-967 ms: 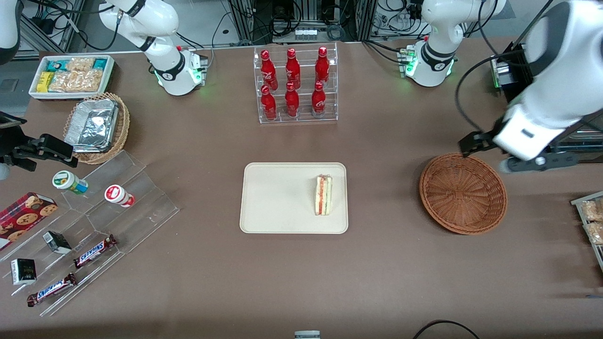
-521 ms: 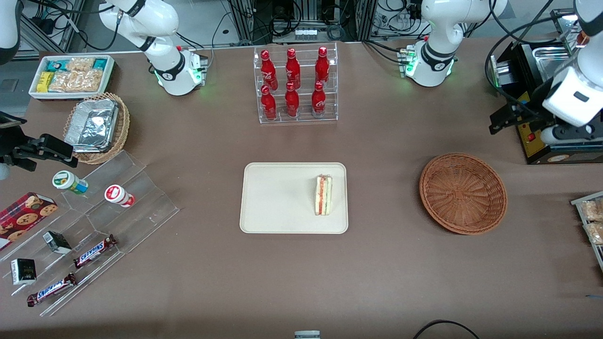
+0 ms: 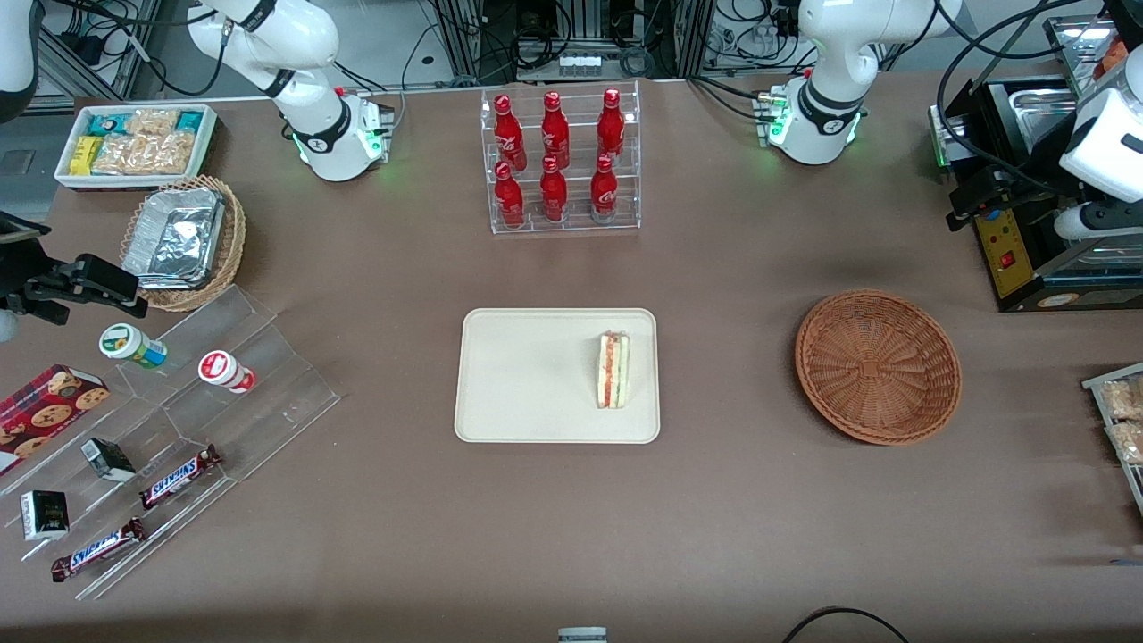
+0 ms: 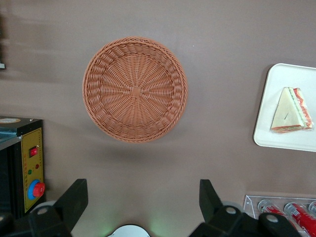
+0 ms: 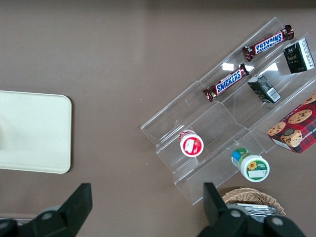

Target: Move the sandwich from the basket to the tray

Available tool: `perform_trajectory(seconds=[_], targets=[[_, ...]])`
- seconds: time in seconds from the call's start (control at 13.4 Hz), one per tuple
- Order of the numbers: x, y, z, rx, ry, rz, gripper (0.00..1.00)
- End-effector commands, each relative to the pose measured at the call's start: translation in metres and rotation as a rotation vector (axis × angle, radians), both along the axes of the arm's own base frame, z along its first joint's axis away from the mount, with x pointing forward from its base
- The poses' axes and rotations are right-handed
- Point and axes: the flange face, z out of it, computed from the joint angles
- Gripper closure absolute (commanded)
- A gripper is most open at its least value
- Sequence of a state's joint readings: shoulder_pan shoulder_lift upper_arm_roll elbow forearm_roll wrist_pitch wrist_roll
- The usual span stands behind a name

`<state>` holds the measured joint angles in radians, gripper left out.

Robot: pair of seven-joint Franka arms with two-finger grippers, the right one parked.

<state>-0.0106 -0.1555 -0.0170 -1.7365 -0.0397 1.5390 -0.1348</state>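
The sandwich (image 3: 613, 370) lies on the cream tray (image 3: 527, 375), near the tray's edge that faces the basket. Its red and green filling shows along the cut edge. The reddish-brown wicker basket (image 3: 878, 366) has nothing in it. My left gripper (image 3: 1007, 219) hangs high at the working arm's end of the table, farther from the front camera than the basket. The left wrist view looks down on the basket (image 4: 135, 90), the sandwich (image 4: 291, 111) and the tray (image 4: 291, 74). There the gripper (image 4: 140, 197) is open, with nothing between its fingers.
A black machine with a red button (image 3: 1013, 259) stands under the gripper. A clear rack of red bottles (image 3: 560, 161) stands farther from the camera than the tray. An acrylic snack stand (image 3: 179, 429), a tan foil-filled basket (image 3: 183, 241) and a white bin (image 3: 134, 143) sit toward the parked arm's end.
My gripper has risen from beside the basket and drawn away toward the working arm's end, over the black machine. The sandwich, tray and basket have not moved.
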Motion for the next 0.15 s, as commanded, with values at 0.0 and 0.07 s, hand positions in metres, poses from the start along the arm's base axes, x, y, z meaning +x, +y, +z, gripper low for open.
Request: perform_trajectory(seconds=[0.0,0.07], targets=[[-0.0009,0.0055,0.0106,0.032,-0.017,-0.011,0.00],[-0.0008,0.0058,0.0130,0.035,-0.019,-0.011,0.00]])
